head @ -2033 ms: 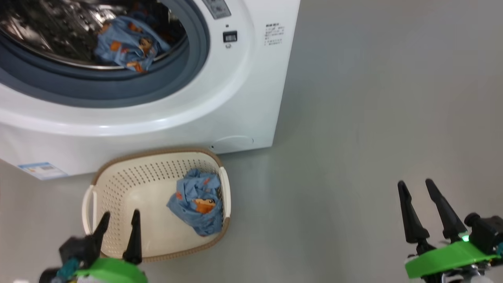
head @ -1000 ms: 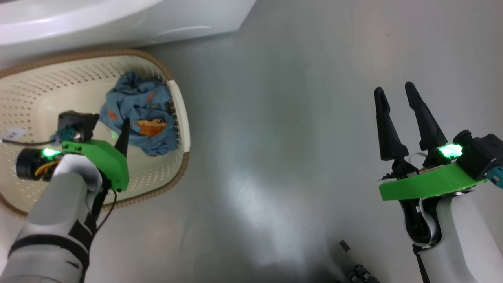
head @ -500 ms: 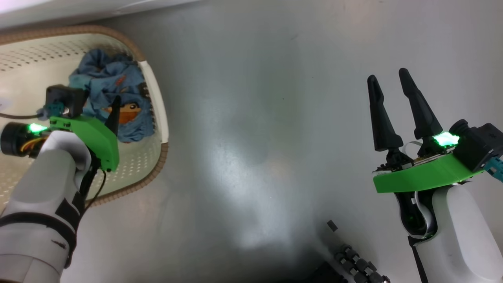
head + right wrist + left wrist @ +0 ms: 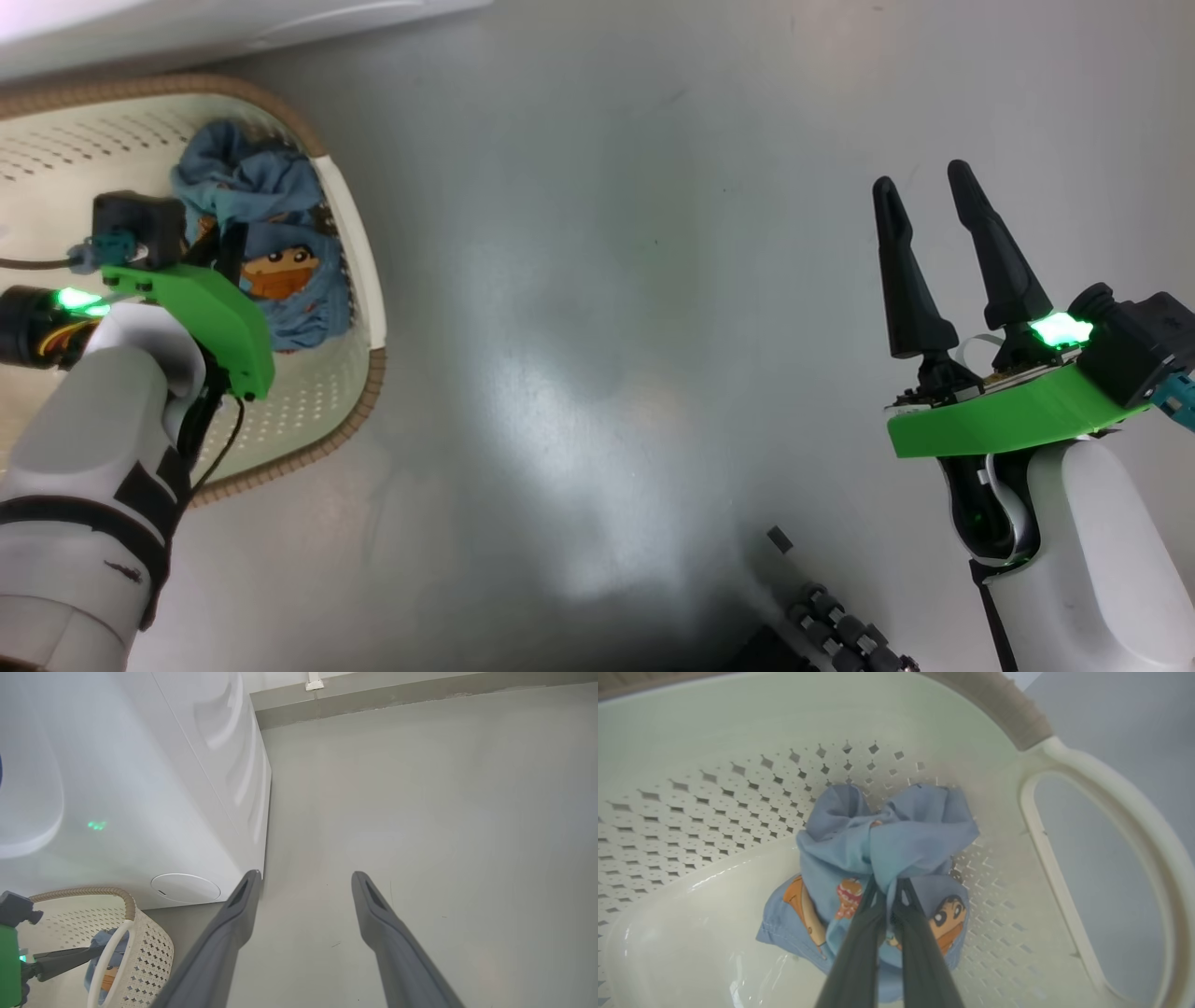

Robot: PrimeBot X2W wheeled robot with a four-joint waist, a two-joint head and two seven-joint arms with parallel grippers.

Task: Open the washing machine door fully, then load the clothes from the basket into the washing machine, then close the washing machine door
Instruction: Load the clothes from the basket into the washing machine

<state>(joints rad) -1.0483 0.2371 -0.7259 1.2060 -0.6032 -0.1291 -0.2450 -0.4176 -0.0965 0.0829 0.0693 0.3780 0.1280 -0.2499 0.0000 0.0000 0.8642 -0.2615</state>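
A light blue bundle of clothes (image 4: 280, 280) (image 4: 896, 835) with orange cartoon prints lies against the right wall of the cream basket (image 4: 355, 373) (image 4: 738, 742). My left gripper (image 4: 229, 233) (image 4: 889, 884) reaches down into the basket and is shut on a raised fold of that bundle. Off to the right, my right gripper (image 4: 924, 187) (image 4: 303, 875) hangs open over bare floor with nothing between its fingers. The white washing machine (image 4: 233, 28) (image 4: 140, 788) stands just behind the basket (image 4: 149, 952). The washing machine door is out of view.
Grey floor (image 4: 607, 327) spreads wide between the basket and my right arm. Dark ribbed parts of my base (image 4: 840, 625) show at the bottom edge. A grey skirting and wall (image 4: 420, 695) run behind the machine; a round white cap (image 4: 185, 888) sits at its base.
My left gripper's fingers, spread over the bundle half a second ago, have closed on a fold of it. The right arm is lower than it was earlier.
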